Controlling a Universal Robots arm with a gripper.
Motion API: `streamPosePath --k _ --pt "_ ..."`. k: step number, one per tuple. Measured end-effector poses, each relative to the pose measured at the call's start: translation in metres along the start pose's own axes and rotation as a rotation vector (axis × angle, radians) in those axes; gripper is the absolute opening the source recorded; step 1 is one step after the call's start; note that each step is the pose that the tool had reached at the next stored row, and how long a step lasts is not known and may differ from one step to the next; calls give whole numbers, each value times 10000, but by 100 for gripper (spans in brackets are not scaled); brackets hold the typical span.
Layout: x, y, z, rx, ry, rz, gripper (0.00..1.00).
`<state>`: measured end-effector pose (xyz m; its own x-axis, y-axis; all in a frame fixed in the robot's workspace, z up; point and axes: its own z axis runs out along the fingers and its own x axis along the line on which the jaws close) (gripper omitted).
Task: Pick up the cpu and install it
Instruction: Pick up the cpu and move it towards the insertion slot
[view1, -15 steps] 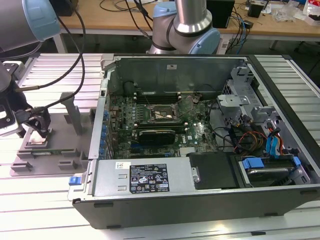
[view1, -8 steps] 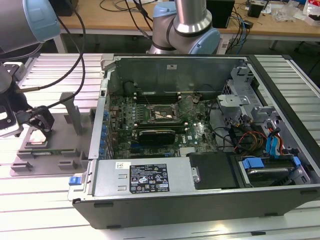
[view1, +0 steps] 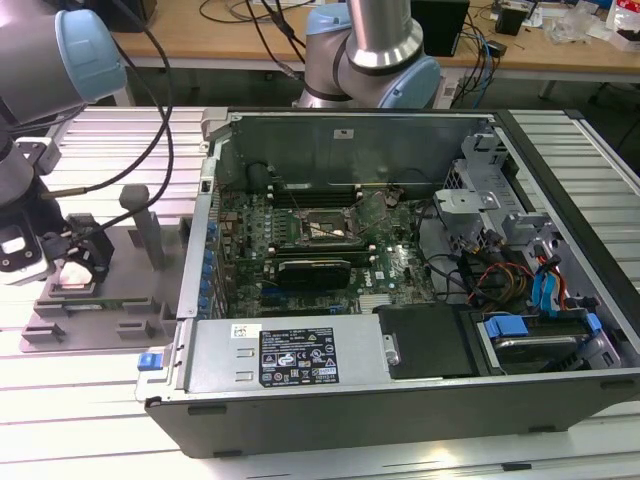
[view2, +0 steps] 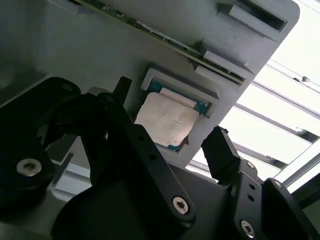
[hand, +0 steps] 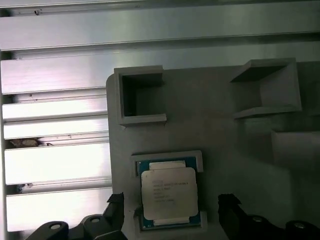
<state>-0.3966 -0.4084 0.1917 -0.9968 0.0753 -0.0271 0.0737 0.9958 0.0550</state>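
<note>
exterior view: the claw (view1: 76, 255) hangs over the cpu (view1: 72, 274), which sits in the grey holder (view1: 110, 300), partly hidden. second wrist view: fingers (view2: 220, 150) spread apart, cpu lying between them, touching neither. first wrist view: same straddle, fingers cut off at the edge.

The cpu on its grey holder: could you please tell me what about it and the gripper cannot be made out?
- Exterior view: the cpu is tiny and partly behind the gripper; contact cannot be judged.
- Second wrist view: a black gripper link covers one cpu corner.
- First wrist view: the grey holder hides the cpu's underside.
- Exterior view: the socket is too small to tell open or closed.
</note>
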Motion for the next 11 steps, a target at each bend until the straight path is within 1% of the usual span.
streamPosePath --k 3,6,8,11 --pt "-4 17 18 -38 2 0 84" --pt "-8 22 43 -44 4 -1 84" --pt "-15 36 71 -58 13 -172 84" --pt "-15 37 75 -58 15 -186 84"
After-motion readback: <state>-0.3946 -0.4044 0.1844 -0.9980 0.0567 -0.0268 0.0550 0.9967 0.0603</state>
